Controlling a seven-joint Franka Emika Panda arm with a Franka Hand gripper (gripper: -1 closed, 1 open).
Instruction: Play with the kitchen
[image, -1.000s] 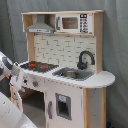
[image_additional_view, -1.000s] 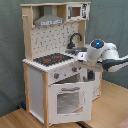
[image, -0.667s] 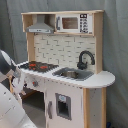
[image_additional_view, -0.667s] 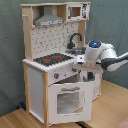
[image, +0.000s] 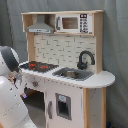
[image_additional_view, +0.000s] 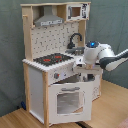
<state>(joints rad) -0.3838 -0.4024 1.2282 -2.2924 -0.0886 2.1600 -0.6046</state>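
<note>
white and light-wood kitchen (image: 75, 75), black-red stovetop (image_additional_view: 54, 59), white arm (image_additional_view: 102, 54)

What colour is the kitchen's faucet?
Black; the faucet shows best in the first exterior view.

White arm (image_additional_view: 102, 54) bent, wrist downward

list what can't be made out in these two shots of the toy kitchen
- Gripper: in the second exterior view, hidden below the arm beside the kitchen; open or shut unknown.
- Sink inside: too shallow an angle in the first exterior view.
- Oven door: contents behind the window blurred in the second exterior view.
</note>
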